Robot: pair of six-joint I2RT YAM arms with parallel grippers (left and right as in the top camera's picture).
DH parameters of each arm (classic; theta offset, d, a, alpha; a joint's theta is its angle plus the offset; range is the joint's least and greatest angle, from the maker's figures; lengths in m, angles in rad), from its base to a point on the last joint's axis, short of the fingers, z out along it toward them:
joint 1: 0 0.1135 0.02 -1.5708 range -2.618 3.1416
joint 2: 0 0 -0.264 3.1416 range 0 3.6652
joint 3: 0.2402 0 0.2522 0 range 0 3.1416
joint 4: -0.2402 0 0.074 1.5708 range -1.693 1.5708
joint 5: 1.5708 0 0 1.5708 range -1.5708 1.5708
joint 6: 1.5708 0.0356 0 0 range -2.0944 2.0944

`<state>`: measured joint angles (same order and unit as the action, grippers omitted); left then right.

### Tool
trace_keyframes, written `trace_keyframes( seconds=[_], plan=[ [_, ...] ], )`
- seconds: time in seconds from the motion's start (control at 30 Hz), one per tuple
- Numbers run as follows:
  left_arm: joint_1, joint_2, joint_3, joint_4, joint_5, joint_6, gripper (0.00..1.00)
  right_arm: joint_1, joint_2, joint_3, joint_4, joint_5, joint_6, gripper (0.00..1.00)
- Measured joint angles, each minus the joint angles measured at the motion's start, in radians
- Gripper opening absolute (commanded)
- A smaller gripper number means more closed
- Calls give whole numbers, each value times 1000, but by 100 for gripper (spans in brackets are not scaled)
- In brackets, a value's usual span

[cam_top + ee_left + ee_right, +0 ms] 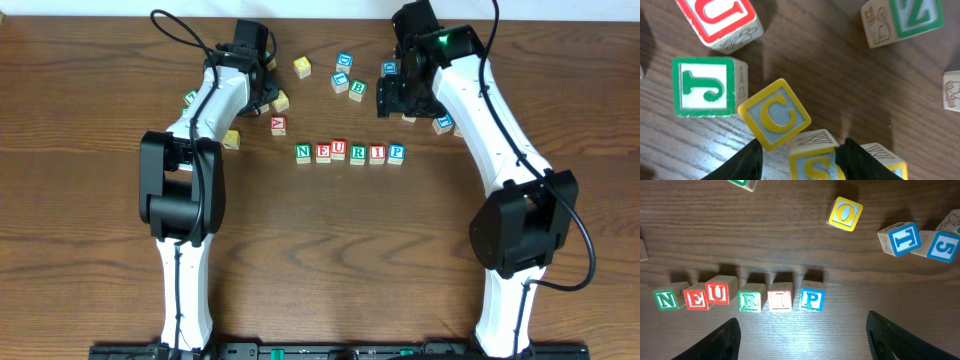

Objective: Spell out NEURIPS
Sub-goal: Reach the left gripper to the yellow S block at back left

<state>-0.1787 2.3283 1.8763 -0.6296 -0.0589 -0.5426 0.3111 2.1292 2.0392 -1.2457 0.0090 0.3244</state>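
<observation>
Six cubes stand in a row reading N [303, 152], E [322, 152], U [339, 149], R [358, 154], I [377, 154], P [396, 153]. The right wrist view shows the same row from N [665, 300] to P [812, 300]. A yellow-topped S cube [815, 165] lies on the table between the fingers of my left gripper [801, 150]. The right finger is at its edge, with a gap on the left side, so the jaws are open. My right gripper [805, 335] hangs open and empty above the table just behind the row's right end.
Loose cubes crowd the left gripper: yellow C [775, 114] touching the S cube, green J [705, 86], red U [720, 17], green Z [905, 20]. Behind the row lie a yellow O [844, 213], blue T [902, 237] and blue 5 [944, 245].
</observation>
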Motion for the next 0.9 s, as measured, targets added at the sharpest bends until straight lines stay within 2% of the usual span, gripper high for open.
trace_keyframes(
  seconds=[0.9],
  plan=[
    [-7,0,0,-18,21,42,49,0,0,0,0,10,0,75]
  ],
)
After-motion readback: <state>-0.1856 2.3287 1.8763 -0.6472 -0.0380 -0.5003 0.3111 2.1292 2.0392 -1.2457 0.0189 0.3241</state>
